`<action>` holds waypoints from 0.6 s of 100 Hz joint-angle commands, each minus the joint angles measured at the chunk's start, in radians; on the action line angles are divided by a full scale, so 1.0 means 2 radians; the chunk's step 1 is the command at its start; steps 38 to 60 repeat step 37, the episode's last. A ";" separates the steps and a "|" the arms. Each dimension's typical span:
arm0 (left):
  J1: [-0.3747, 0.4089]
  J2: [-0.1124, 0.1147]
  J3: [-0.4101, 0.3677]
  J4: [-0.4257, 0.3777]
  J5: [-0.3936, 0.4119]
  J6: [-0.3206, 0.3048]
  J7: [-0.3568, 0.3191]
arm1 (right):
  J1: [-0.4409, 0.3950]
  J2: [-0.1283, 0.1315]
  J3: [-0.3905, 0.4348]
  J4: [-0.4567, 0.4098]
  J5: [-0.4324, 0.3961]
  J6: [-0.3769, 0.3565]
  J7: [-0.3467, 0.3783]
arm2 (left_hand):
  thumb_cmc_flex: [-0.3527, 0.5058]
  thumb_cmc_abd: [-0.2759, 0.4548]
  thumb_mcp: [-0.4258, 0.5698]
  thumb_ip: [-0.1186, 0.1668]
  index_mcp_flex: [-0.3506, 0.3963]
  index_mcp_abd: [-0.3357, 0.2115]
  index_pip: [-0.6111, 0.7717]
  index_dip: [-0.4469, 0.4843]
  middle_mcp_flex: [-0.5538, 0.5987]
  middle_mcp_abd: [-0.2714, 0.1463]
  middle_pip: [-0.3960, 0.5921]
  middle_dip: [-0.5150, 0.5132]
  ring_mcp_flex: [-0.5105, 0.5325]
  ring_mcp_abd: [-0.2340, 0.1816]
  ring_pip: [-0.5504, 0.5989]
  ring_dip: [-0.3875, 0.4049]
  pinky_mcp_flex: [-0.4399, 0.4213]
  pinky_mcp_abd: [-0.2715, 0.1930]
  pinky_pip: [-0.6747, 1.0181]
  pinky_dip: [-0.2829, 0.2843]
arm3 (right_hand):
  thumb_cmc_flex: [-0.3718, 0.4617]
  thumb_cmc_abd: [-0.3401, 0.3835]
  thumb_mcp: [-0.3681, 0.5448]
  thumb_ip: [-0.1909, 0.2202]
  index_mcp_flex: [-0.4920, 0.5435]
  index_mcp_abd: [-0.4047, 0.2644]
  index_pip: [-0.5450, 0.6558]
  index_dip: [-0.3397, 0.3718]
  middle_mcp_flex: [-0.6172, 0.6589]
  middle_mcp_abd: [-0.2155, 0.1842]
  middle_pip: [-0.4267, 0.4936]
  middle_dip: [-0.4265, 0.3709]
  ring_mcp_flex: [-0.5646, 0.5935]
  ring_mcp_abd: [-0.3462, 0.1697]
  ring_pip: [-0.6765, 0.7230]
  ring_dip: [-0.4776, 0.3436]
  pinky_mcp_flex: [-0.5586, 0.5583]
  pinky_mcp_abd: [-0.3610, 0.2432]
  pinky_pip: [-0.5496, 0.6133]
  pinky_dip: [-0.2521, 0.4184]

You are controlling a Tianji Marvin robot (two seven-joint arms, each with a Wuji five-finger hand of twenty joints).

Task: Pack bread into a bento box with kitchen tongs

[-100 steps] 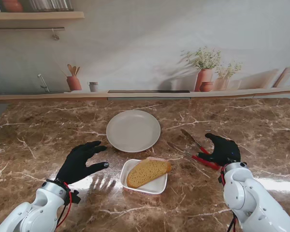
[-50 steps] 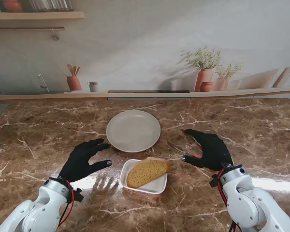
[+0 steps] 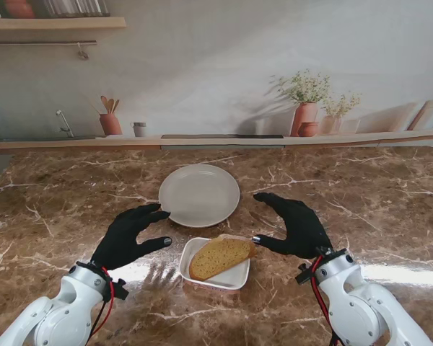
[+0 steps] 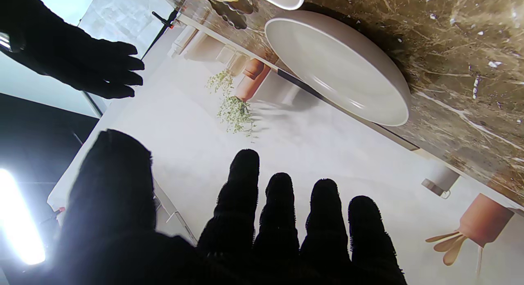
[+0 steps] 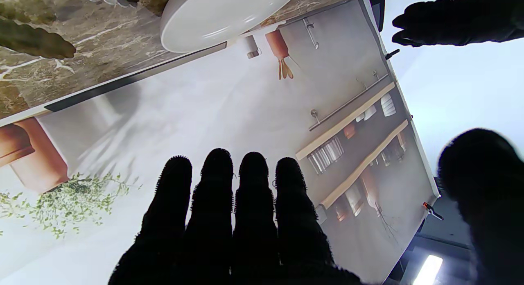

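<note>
- While both palms face inward low in the frame, the left hand (image 3: pixel 130 234) and right hand (image 3: pixel 294 225) flank the bento box (image 3: pixel 234 277).
- Both hands have fingers spread, holding nothing.
- Bread (image 3: pixel 220 256) lies in the box; the plate (image 3: pixel 198 194) at centre is bare.
- Tongs are hidden.

Brown marble tabletop (image 3: pixel 72 194) with white veins, pretty glossy. A round white plate (image 3: pixel 199 194) sits on it, bare. Just nearer to me than the plate, a bit to the right, there's a white box (image 3: pixel 234 277) resting on the marble with a slice of bread (image 3: pixel 220 256) in it.
</note>
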 commanded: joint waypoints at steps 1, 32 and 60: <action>0.003 0.000 0.002 -0.004 0.000 0.002 -0.002 | -0.007 -0.003 -0.003 0.003 0.005 0.003 0.004 | -0.007 0.020 -0.016 0.019 -0.012 -0.001 -0.010 -0.005 -0.019 -0.018 -0.016 -0.008 -0.019 -0.023 -0.015 -0.005 -0.001 -0.013 -0.001 -0.003 | -0.028 0.009 -0.006 0.023 -0.004 0.007 -0.012 -0.005 -0.015 0.003 -0.009 -0.010 -0.022 -0.007 -0.008 -0.009 -0.004 -0.015 -0.002 -0.015; 0.008 0.000 -0.002 -0.012 0.002 0.001 -0.003 | -0.014 -0.004 -0.004 0.002 0.008 0.016 0.004 | -0.008 0.020 -0.016 0.019 -0.012 -0.002 -0.009 -0.005 -0.017 -0.018 -0.015 -0.007 -0.018 -0.023 -0.015 -0.005 0.000 -0.012 -0.003 -0.005 | -0.019 0.009 -0.011 0.023 0.000 0.006 -0.009 -0.007 -0.014 0.005 -0.009 -0.011 -0.021 -0.004 -0.007 -0.010 -0.003 -0.013 0.001 -0.017; 0.009 0.000 -0.003 -0.012 0.002 0.002 -0.003 | -0.015 -0.004 -0.003 0.002 0.007 0.016 0.003 | -0.008 0.019 -0.016 0.019 -0.012 -0.003 -0.009 -0.005 -0.017 -0.018 -0.015 -0.007 -0.018 -0.023 -0.015 -0.005 0.000 -0.012 -0.002 -0.005 | -0.019 0.010 -0.011 0.023 0.001 0.005 -0.009 -0.006 -0.013 0.004 -0.009 -0.010 -0.021 -0.004 -0.007 -0.009 -0.003 -0.013 0.001 -0.017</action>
